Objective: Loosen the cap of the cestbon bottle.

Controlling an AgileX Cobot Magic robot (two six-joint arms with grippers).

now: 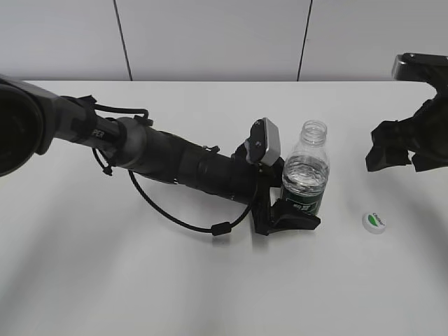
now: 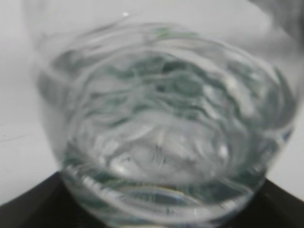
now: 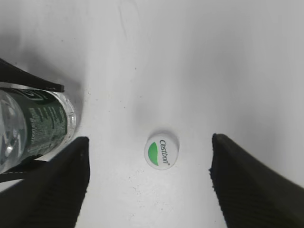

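Cap (image 1: 374, 222) already off the bottle (image 1: 306, 170), lying flat on the table (image 1: 175, 280) w/ green-leaf top facing up, a little to the right of the bottle and apart from it; seen again in right wrist view (image 3: 161, 148) midway betw. the two dark fingers (image 3: 52, 190). Bottle upright near table centre, neck bare and mouth open, label band low down, partly hidden by the left gripper (image 1: 297, 213), which is open around the bottle's lower body; left wrist view just a blurred close-up of clear plastic (image 2: 161, 123). Right gripper (image 1: 400, 150) spread wide, holding nothing, raised above the table to the far right, well apart from the bottle. Judging by this, loosening looks done and overshot, cap fully unscrewed. For the step in hand: keep left gripper steady and low so the open bottle doesn't tip; no hard squeeze, thin wall may buckle and push water up; back off straight w/o dragging the base; keep right arm clear of the neck while pulling back. Contents: bottle partly filled w/ clear water, level about at the shoulder, ripples showing thru the wall; nothing spilled on the table as far as visible; inside of cap not visible
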